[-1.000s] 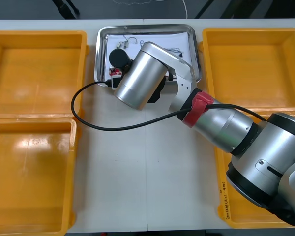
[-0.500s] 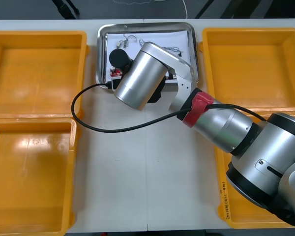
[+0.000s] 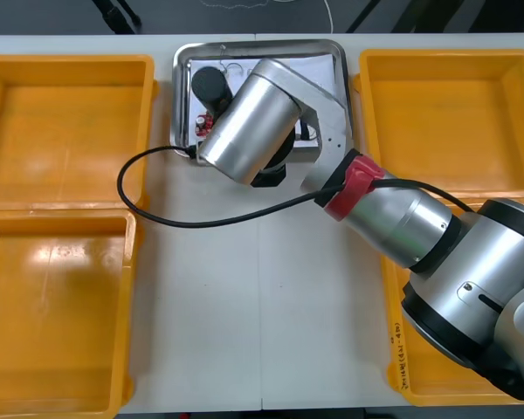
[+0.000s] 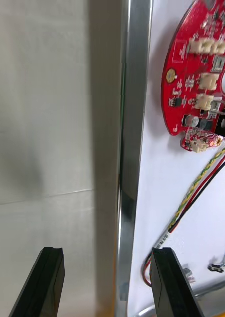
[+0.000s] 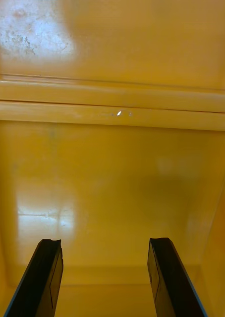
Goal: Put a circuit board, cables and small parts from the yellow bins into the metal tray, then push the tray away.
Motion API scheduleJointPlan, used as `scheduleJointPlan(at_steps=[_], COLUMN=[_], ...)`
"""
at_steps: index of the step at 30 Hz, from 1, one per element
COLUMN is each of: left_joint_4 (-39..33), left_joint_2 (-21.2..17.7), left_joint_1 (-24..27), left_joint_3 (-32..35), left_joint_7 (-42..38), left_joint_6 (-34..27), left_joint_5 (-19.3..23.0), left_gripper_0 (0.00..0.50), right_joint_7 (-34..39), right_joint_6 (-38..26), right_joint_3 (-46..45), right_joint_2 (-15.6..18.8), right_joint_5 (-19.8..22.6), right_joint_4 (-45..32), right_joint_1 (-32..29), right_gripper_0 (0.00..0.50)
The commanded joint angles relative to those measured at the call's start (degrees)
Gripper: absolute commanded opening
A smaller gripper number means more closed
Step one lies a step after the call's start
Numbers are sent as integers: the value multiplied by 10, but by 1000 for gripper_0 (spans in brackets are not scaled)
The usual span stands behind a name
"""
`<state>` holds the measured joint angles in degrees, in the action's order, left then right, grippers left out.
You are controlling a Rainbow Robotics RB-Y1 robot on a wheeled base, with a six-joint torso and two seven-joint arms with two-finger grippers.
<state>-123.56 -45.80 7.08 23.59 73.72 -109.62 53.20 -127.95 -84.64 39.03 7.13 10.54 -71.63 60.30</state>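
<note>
Front view: a shiny rectangular metal tray (image 3: 271,44), white inside, sits at the table's far edge between the two far yellow plastic bins (image 3: 70,61). Two more bins (image 3: 127,305) flank the light table (image 3: 244,305) nearer the robot. The right arm's silver forearm (image 3: 249,122) reaches in from the right and lies over the tray's near-left part, hiding much of its contents. A sliver of the round red circuit board (image 3: 203,122) peeks out at the forearm's left edge, inside the tray near its left wall. A black lead (image 3: 157,214) loops over the table from the wrist back to the arm's red collar. The right wrist view supplies what the forearm covers. The right gripper (image 4: 108,250) is spread wide with nothing held, one finger over bare table (image 4: 43,124) and the other over the white inside, the tray's rim (image 4: 135,99) between them. Whether either finger touches the rim, cannot tell. The circuit board (image 4: 192,74) lies flat on the white just inside the rim, well beyond the fingertips. A twisted yellow and green cable (image 4: 196,185) runs from the board's edge back toward the inner finger. A small metal part (image 4: 215,267) lies near that finger. Left wrist view: the left gripper (image 5: 104,242) is likewise spread wide and holds nothing. It hangs over a bin floor (image 5: 112,173), orange-looking here, and the ridge where two bins meet (image 5: 112,106) lies beyond the fingertips.
</note>
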Motion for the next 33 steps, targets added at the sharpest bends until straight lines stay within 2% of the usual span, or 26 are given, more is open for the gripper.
scheduleJointPlan(at_steps=[1, 8, 12, 15, 26, 33], left_joint_4=[-15, -15, -15, -15, -15, -15], left_joint_2=[-26, -26, -26, -26, -26, -26], left_joint_1=[-8, -8, -8, -8, -8, -8], left_joint_3=[18, 18, 18, 18, 18, 18], left_joint_7=[42, 42, 42, 42, 42, 42], left_joint_6=[-4, -4, -4, -4, -4, -4], left_joint_5=[4, 4, 4, 4, 4, 4], left_gripper_0=[500, 500, 500, 500, 500, 500], right_joint_7=[-25, -10, 44, 74, 199, 274], right_joint_6=[-43, -122, -152, -170, -254, -254], right_joint_3=[-43, -74, -101, -117, -184, -227], right_joint_2=[-1, 23, 55, 75, 140, 169], right_joint_5=[25, 67, 120, 142, 193, 213], right_joint_4=[-63, -144, -200, -238, -357, -407], right_joint_1=[30, 20, -4, -22, -94, -138], right_gripper_0=[500, 500, 500, 500, 500, 500])
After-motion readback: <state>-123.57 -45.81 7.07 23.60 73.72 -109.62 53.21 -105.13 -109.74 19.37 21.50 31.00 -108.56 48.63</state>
